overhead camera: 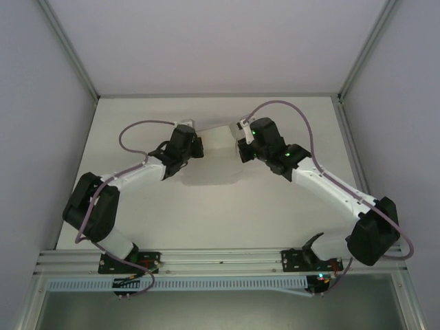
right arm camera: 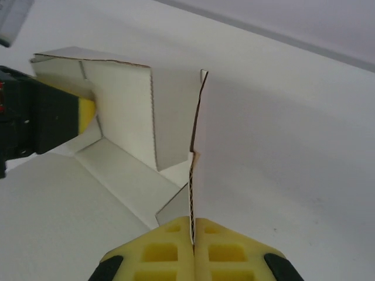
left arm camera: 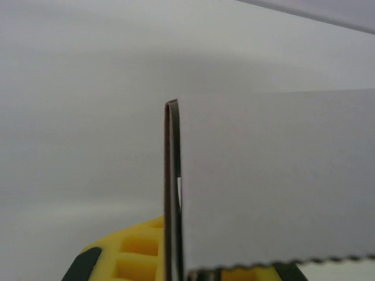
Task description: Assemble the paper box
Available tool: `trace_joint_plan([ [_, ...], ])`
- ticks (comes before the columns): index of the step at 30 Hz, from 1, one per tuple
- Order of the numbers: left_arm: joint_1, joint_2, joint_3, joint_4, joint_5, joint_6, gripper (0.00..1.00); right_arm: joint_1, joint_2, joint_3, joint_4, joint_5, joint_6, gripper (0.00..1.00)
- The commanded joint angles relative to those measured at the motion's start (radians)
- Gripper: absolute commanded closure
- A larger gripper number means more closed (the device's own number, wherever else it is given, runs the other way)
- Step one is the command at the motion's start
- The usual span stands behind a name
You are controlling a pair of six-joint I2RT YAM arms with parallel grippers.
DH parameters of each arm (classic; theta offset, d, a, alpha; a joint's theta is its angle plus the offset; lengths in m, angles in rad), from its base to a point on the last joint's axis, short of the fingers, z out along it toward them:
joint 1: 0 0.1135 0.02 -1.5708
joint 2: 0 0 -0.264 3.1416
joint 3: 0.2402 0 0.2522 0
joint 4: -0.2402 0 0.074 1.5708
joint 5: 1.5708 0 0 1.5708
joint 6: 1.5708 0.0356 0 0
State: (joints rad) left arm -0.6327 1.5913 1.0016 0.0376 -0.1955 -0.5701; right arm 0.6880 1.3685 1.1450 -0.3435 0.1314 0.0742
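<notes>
Left gripper (left arm camera: pixel 173 263) and right gripper (right arm camera: pixel 192 234) pinch tight on opposite paper box (right arm camera: pixel 123 111) walls, standing them upright for folding.

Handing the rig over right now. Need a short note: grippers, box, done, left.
Left gripper: shut on the paper box, with a panel edge pinched between its pads.
Right gripper: shut on another upright wall of the box, with the card edge-on between its pads.
Box: held between the two grippers over the table, toward its far side. I can't tell whether it touches the surface.
Done: several panels are folded up from the base.
Left: it is not a closed box yet. The walls stand apart with open corners, so the flaps probably need folding in and locking.
</notes>
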Motion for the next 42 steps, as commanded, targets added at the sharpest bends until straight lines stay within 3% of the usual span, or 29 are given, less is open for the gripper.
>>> trace_joint_plan([
  [1, -0.046, 0.006, 0.046, 0.012, -0.012, -0.004, 1.00, 0.056, 0.090, 0.072, -0.059, 0.140, 0.091, 1.00],
  [9, -0.051, -0.007, 0.040, 0.025, 0.010, -0.026, 1.00, 0.128, 0.231, 0.168, -0.018, 0.220, 0.145, 1.00],
  [15, -0.053, -0.018, 0.045, 0.026, 0.031, -0.040, 1.00, 0.191, 0.340, 0.263, -0.064, 0.456, 0.155, 0.99],
  [20, -0.055, -0.034, 0.046, 0.023, 0.043, -0.045, 1.00, 0.225, 0.454, 0.374, -0.210, 0.742, 0.156, 1.00],
  [27, -0.059, -0.054, 0.047, 0.011, 0.070, -0.058, 1.00, 0.226, 0.542, 0.445, -0.307, 0.868, 0.176, 0.98],
  [31, -0.059, -0.063, 0.041, 0.016, 0.067, -0.069, 1.00, 0.226, 0.555, 0.455, -0.302, 0.858, 0.190, 0.98],
  [34, -0.062, -0.064, 0.042, 0.020, 0.070, -0.077, 1.00, 0.220, 0.525, 0.403, -0.214, 0.759, 0.189, 0.98],
  [37, -0.062, -0.078, 0.032, 0.029, 0.093, -0.078, 1.00, 0.216, 0.491, 0.348, -0.144, 0.742, 0.192, 0.97],
  [42, -0.058, -0.088, 0.026, 0.027, 0.066, -0.060, 1.00, 0.181, 0.390, 0.231, -0.033, 0.518, 0.174, 0.81],
])
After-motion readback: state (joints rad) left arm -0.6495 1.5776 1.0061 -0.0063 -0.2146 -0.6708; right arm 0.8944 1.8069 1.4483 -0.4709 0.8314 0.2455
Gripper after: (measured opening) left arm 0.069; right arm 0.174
